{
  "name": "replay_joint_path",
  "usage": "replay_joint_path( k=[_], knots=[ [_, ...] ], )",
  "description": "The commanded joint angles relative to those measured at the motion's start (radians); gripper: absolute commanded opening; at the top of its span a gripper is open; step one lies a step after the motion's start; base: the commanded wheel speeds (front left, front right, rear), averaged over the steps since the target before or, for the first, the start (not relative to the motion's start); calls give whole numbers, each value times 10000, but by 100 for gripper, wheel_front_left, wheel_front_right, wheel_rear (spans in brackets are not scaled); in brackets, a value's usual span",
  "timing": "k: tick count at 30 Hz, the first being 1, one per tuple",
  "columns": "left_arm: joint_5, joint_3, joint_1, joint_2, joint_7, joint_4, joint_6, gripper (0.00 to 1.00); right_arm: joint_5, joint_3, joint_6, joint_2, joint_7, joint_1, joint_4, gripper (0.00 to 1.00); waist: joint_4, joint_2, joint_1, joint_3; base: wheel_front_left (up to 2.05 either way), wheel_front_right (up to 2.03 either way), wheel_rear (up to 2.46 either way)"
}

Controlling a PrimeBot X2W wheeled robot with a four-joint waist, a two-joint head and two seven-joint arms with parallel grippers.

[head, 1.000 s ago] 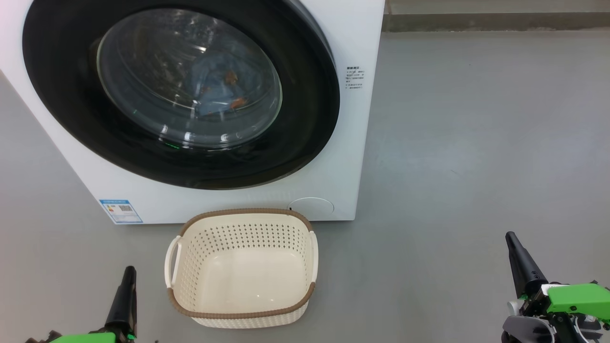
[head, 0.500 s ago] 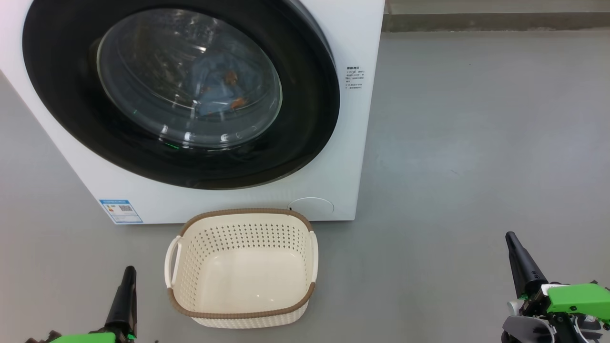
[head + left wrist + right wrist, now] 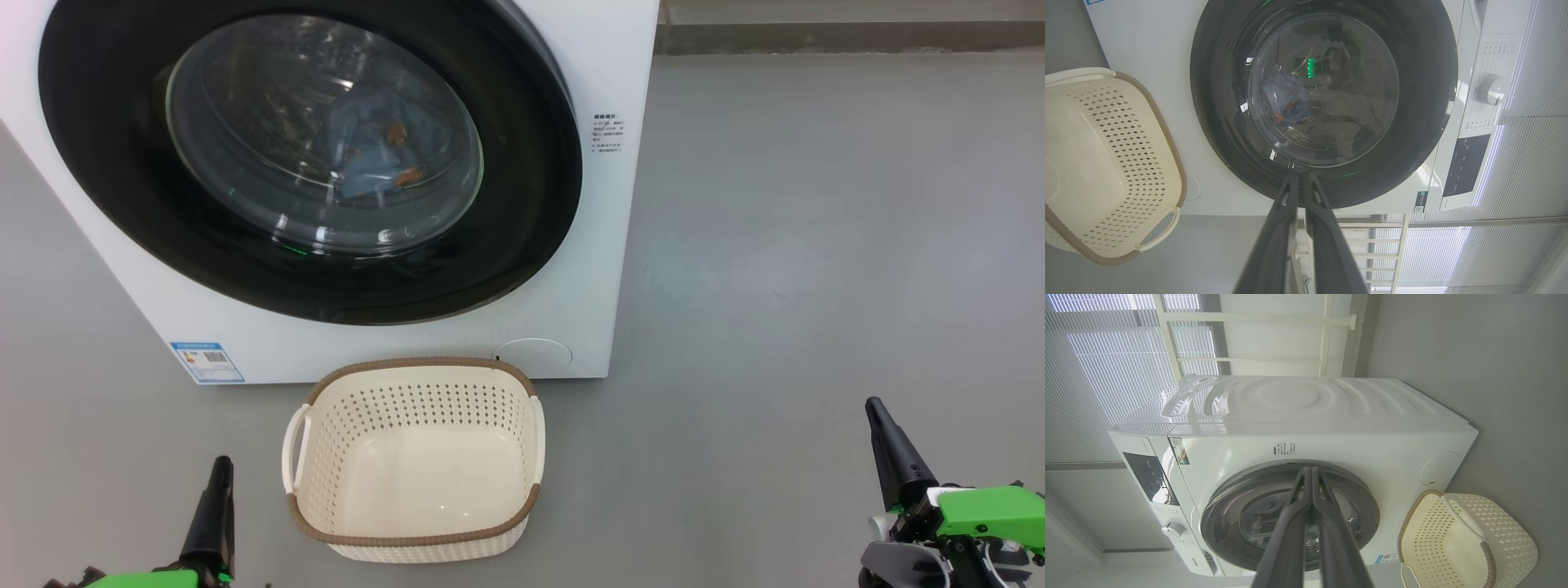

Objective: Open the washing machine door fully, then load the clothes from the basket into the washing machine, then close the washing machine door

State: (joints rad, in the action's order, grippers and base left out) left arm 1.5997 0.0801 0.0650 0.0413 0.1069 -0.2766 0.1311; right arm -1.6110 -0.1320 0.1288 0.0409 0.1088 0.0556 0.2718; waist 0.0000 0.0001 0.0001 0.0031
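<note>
Since nothing moved over last second, task looks finished: washing machine door shut, clothes inside behind it, basket empty on floor, left hand and right hand pinched closed.

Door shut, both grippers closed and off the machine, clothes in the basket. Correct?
One thing is off: the basket is empty. The head view shows the clothes inside, seen through the shut washing machine door. The left gripper and right gripper are indeed closed and off the washing machine.
</note>
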Motion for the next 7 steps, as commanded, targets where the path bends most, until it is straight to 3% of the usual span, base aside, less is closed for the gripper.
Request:
replay_joint_path(
  k=[1,7],
  knots=[
    [90,337,430,89,63,317,-4,0,20,188,19,105,39,523,-271,0,0,-1,0,0,0,0,0],
    [90,337,430,89,63,317,-4,0,21,186,19,103,41,523,-271,0,0,-1,0,0,0,0,0]
  ],
)
